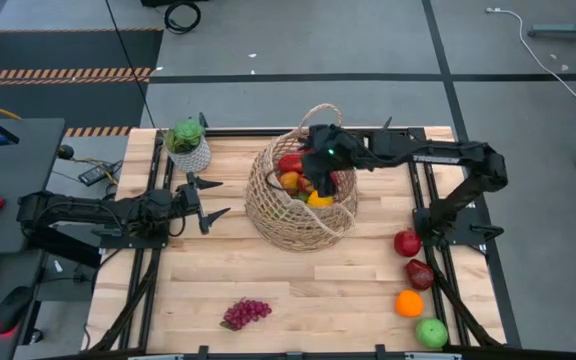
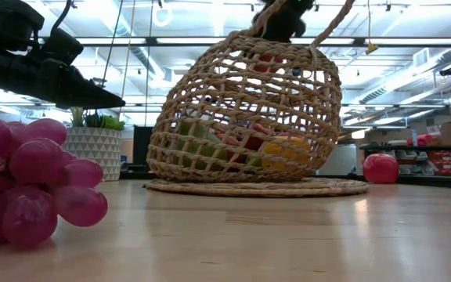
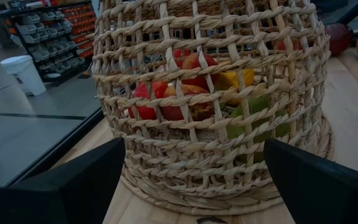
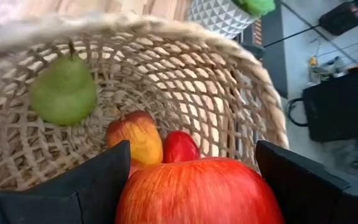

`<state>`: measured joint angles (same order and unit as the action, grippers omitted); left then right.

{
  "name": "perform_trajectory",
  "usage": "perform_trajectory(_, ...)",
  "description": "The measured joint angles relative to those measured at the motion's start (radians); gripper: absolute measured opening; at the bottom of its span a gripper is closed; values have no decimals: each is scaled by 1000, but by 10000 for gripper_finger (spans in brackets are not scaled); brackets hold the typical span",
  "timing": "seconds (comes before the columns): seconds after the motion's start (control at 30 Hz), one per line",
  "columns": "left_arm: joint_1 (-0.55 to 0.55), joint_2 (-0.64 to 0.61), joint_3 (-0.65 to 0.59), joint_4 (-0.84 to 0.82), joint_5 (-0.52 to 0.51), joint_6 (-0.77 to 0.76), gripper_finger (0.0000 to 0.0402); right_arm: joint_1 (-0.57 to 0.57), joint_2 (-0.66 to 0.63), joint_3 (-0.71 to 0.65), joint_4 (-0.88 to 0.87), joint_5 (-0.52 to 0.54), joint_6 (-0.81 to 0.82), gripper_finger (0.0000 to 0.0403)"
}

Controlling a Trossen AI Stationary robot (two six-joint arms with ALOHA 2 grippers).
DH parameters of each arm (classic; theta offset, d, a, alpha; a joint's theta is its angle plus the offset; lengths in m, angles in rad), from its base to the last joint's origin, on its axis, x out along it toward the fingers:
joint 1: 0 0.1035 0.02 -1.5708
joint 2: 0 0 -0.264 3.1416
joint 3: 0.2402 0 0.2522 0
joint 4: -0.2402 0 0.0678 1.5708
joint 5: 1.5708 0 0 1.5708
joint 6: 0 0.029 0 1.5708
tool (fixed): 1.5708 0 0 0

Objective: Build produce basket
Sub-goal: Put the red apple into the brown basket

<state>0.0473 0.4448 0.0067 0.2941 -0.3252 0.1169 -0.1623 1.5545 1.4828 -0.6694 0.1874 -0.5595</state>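
Two arms worked at the table, one on each side of the wicker basket. The right gripper hung over the basket's mouth, its fingers spread wide yet clamped on a red apple that filled the gap between them. Past those fingertips, inside the basket, lay a green pear, a yellow-red apple and a smaller red fruit, all walled in by the open weave. One loop handle arched just beside the gripper.

The left gripper waited near the basket's other side, fingers fully apart and holding nothing; straight ahead of them the basket wall stood close, with red and yellow produce showing through the gaps. Beside those fingers stood a potted plant.

Well apart from both grippers, a purple grape bunch lay on the table, and by the right arm's base lay a row: two red fruits, an orange and a green apple.
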Motion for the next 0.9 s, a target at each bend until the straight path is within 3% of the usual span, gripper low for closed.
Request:
perform_trajectory(0.4,0,0,0,0,0,0,390,-54,150,-19,38,-105,-26,347)
perform_trajectory(0.63,0,0,0,0,0,0,390,-66,181,-19,-11,-99,37,349)
perform_trajectory(0.9,0,0,0,1,0,0,390,-70,180,-18,-27,-72,62,396)
